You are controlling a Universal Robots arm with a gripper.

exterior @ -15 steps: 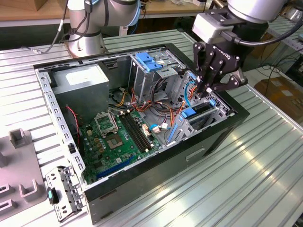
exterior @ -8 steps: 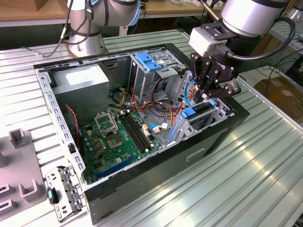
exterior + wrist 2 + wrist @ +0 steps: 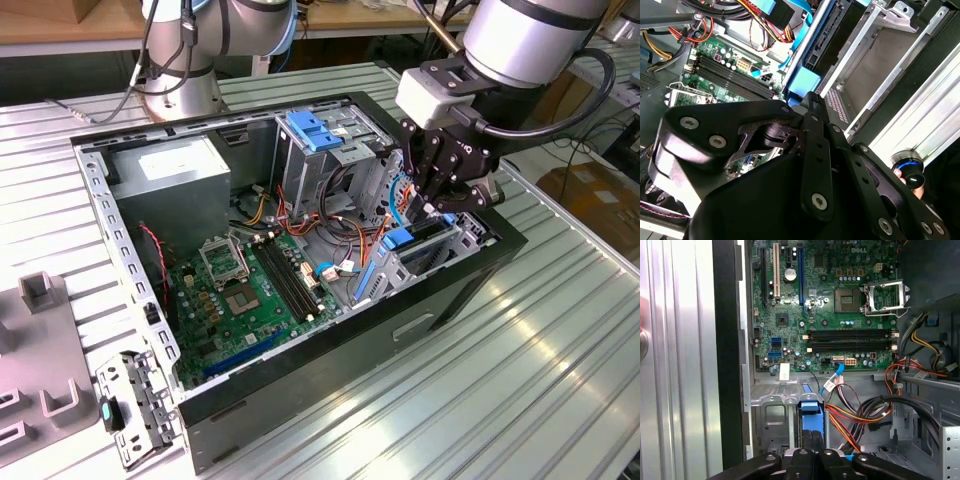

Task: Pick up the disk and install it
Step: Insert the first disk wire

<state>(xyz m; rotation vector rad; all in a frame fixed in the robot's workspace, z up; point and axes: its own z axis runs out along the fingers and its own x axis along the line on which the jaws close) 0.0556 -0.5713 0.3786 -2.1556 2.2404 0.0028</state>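
Disk (image 3: pixel 405 240) on edge in drive bay (image 3: pixel 468 232), just beneath hand (image 3: pixel 436 205); hand closed, jaws together.

We are looking at a robotics lab or workshop: an open computer case (image 3: pixel 330 372) is sitting on a ribbed metal table (image 3: pixel 560 380), with a robot arm's base (image 3: pixel 180 90) and a cardboard box (image 3: pixel 590 190) sitting nearby.

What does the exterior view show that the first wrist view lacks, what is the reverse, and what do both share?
Exterior view: the grey metal box with a white sticker, and grey plastic fixtures on the exterior view's left. First wrist view: the round silver coin cell. Both: the green motherboard, the black gripper, and the blue-railed grey metal disk standing in its bay just below that gripper.
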